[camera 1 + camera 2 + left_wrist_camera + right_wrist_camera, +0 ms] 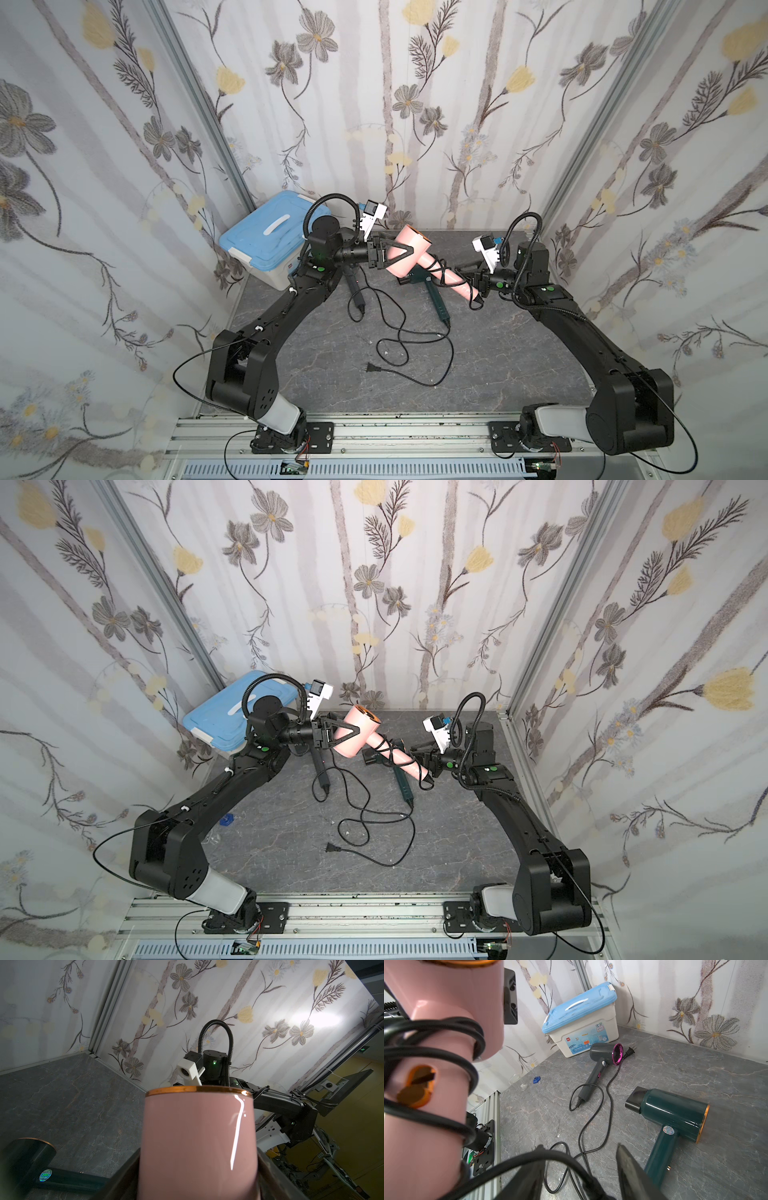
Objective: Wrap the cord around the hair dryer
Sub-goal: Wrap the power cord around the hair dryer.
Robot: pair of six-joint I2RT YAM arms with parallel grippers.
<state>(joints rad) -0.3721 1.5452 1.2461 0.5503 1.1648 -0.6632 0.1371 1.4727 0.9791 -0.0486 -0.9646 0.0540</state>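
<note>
L: left gripper (405, 253) clamped on pink hair dryer (426, 259) barrel, held above mid-table | cord (441, 272): several turns on handle | R: right gripper (473, 282) jaws apart, cord draped over one finger, not pinched | next: pinch tail close to handle end, lay turn taut | clutter: blue-lid box (266, 239), grey dryer (602, 1057), green dryer (675, 1113) under the work, loose cords (415, 332), snag risk

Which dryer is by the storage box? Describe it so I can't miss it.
Find the white plastic storage box with a blue lid in the far-left corner. The dark grey hair dryer lies beside it; only its barrel has a magenta ring.
</note>
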